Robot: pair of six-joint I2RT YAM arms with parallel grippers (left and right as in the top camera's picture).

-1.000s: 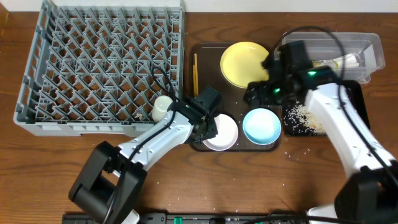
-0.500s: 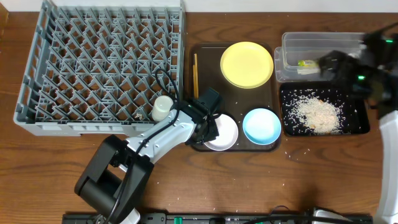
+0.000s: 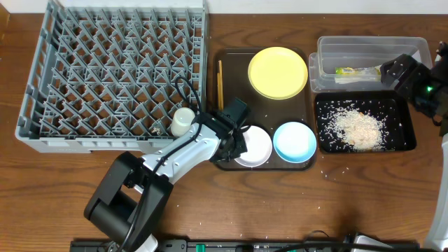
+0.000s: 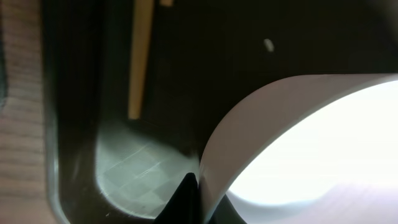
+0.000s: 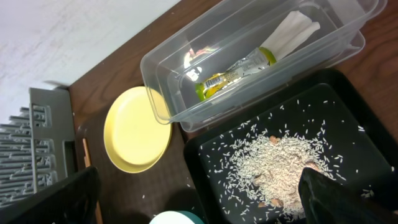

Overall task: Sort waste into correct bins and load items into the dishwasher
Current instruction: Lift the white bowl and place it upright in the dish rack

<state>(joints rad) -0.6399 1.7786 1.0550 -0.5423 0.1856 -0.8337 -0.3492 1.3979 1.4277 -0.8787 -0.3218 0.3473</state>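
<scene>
My left gripper (image 3: 236, 143) is shut on the near-left rim of the white bowl (image 3: 253, 147) on the brown tray; in the left wrist view two dark fingertips pinch the bowl's rim (image 4: 214, 155). The light-blue bowl (image 3: 294, 141), yellow plate (image 3: 278, 72) and chopsticks (image 3: 220, 80) also lie on that tray. The white cup (image 3: 183, 120) stands at the grey rack's (image 3: 115, 73) front edge. My right gripper (image 3: 397, 70) is open and empty, high over the clear tub (image 3: 371, 52). The tub holds the wrapper (image 5: 236, 71). Rice (image 5: 280, 168) lies in the black tray (image 3: 406, 143).
The brown serving tray (image 3: 231, 59) sits between the rack and the two bins. A black cable (image 3: 183, 91) loops over the rack's front right corner. Loose rice grains dot the table near the black tray's front left corner (image 3: 325, 168).
My right arm has swung from over the yellow plate to the right, above the tub's far end, uncovering the rice tray. My left gripper stays at the white bowl, which shifted slightly right.
</scene>
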